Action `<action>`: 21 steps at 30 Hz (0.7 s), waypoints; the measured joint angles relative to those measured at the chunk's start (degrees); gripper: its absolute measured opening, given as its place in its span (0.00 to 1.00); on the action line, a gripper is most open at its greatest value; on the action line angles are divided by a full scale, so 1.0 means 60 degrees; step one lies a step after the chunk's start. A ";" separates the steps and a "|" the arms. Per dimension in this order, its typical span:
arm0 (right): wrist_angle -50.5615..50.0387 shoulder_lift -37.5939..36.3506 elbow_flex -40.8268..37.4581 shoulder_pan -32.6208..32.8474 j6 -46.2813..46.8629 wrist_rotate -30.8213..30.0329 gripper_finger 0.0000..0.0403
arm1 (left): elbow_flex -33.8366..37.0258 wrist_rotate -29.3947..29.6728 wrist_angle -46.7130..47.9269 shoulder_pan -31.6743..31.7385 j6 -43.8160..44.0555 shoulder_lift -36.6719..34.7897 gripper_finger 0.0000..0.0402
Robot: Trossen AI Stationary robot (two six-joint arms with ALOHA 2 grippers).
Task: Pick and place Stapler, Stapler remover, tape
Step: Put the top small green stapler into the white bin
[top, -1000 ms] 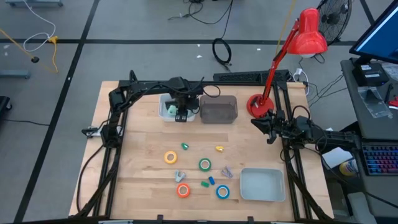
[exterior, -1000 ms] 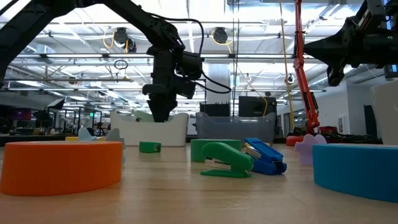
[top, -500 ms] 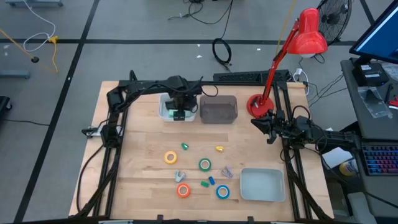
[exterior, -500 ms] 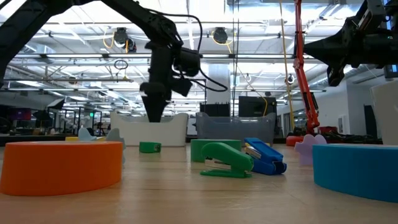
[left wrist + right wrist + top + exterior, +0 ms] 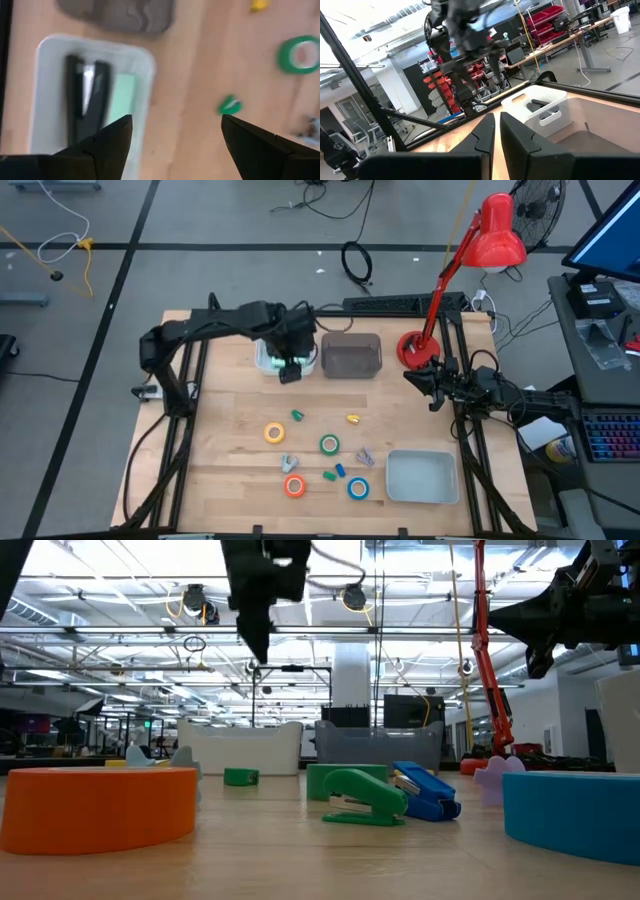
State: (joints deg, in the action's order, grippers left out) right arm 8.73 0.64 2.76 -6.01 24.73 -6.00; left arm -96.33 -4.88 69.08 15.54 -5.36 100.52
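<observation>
Looks partly done: black stapler (image 5: 86,102) lies in the white bin (image 5: 141,60), left gripper (image 5: 172,132) wide and empty above it, right gripper (image 5: 496,131) pinched narrow and idle at table's right edge, w/ yellow tape (image 5: 274,433), green tape (image 5: 329,444), orange tape (image 5: 294,486), blue tape (image 5: 358,489) & small green stapler (image 5: 362,797) on the table, unsorted.

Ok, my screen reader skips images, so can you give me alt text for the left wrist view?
Looking down past the left gripper, its fingers open, at a white bin holding a black stapler and something pale green. A grey bin, green tape roll and small green lump lie on the wooden table.
</observation>
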 joint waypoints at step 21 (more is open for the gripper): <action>0.0000 0.0004 0.0000 0.0002 -0.0015 0.0007 0.05 | 0.3084 0.2153 -0.3253 -0.3258 -0.2485 0.0113 0.77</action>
State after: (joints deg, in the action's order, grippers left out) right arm 8.73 0.67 2.76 -6.00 24.64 -5.96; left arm -77.83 8.04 49.56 -4.01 -20.27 101.20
